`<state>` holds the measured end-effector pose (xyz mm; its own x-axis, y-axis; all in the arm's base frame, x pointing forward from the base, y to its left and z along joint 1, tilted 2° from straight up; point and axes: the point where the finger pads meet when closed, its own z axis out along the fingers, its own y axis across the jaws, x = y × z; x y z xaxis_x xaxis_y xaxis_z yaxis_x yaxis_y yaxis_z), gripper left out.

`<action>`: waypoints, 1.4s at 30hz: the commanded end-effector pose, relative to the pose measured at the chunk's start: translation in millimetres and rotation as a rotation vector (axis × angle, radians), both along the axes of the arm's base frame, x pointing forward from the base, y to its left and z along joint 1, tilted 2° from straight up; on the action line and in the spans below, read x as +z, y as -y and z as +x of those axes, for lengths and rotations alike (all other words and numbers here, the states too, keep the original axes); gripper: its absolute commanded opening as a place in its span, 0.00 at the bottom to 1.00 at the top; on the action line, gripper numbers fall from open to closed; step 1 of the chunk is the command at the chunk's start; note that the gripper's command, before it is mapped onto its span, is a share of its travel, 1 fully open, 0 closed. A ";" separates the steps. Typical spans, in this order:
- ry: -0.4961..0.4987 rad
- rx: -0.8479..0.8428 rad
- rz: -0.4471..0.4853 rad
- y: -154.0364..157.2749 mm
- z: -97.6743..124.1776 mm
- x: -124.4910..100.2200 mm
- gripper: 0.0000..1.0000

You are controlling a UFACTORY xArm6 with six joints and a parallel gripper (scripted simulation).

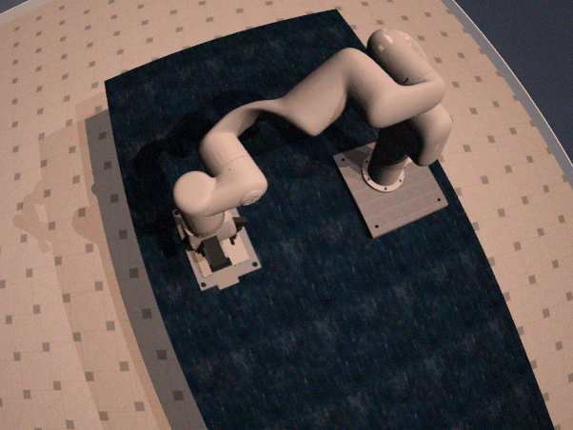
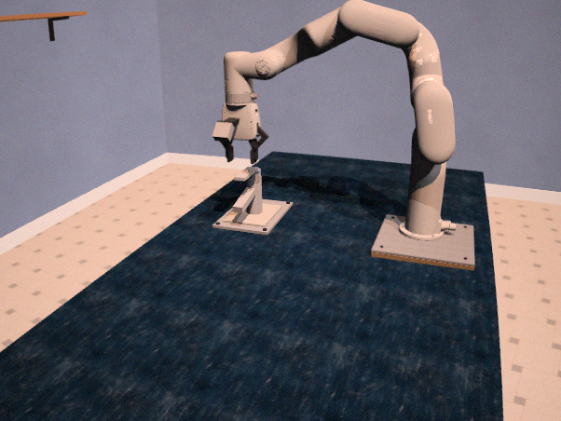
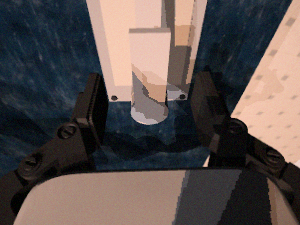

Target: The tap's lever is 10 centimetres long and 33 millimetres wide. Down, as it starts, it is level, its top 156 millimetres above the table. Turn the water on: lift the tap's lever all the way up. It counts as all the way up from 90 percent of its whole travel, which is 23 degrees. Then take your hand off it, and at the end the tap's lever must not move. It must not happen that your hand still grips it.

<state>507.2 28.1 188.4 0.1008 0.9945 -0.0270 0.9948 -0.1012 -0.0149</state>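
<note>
The tap [image 2: 252,197] stands upright on a pale base plate [image 2: 253,215] at the left side of the blue carpet. Its lever [image 2: 245,175] sits at the top and looks level. My gripper [image 2: 241,155] points straight down and hangs a short way above the lever, open and holding nothing. In the wrist view the lever [image 3: 149,74] runs away from me, its rounded end lying between the two dark fingers of my gripper [image 3: 149,87], with clear gaps on both sides. In the overhead view my wrist hides most of the tap.
The arm's own base plate [image 2: 424,244] stands on the carpet to the right of the tap. A tiled floor surrounds the carpet. A wall shelf [image 2: 42,18] hangs high at the far left.
</note>
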 end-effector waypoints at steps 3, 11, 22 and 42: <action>0.005 0.000 0.000 0.3 1.0 -8.7 0.72; 0.005 0.000 0.000 0.7 0.9 -17.4 0.72; 0.005 0.000 0.000 1.0 0.7 -25.3 0.72; 0.005 0.000 0.000 1.1 0.7 -25.8 0.72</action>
<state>506.7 26.9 160.6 0.1008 0.9945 -0.0270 0.9948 -0.1012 -0.0147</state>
